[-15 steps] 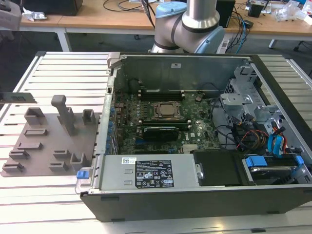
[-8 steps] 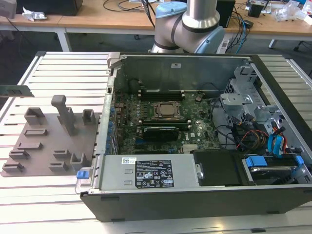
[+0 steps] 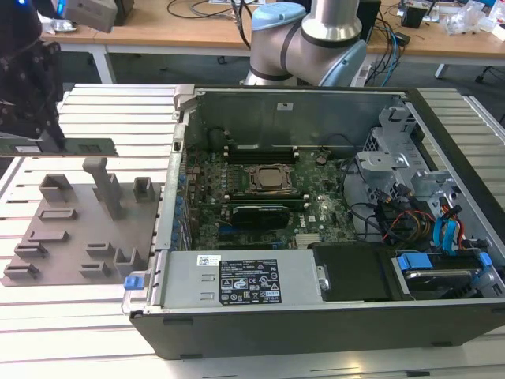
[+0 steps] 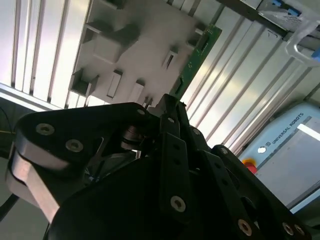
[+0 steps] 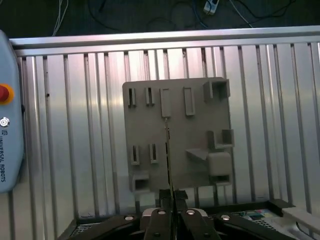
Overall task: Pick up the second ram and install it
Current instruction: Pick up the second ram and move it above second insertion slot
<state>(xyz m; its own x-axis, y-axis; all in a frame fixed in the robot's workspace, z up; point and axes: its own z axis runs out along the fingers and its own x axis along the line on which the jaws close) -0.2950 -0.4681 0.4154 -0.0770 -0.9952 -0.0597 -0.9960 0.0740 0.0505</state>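
Your claw (image 3: 43,134) is pinched tight on the second ram (image 3: 83,147). It grips the green stick near its middle, so the stick juts out level above the grey holder plate (image 3: 79,225) and touches none of the plate's blocks.

In the first wrist view the second ram (image 5: 168,150) shows edge-on, a thin line running from the claw (image 5: 172,196) out over the middle of the holder plate (image 5: 150,130). In the second wrist view its green face (image 4: 197,55) lies along one edge of the plate.

From this I judge the pick-up half done: the stick is off the holder plate and carried in the air. The install half is all left. The open computer case (image 3: 316,332) stands on the ribbed surface (image 3: 102,103) just beside the holder plate, on the exterior view's right. The motherboard (image 3: 323,209) inside it is well apart from the stick, and no part of the ram is over the case.
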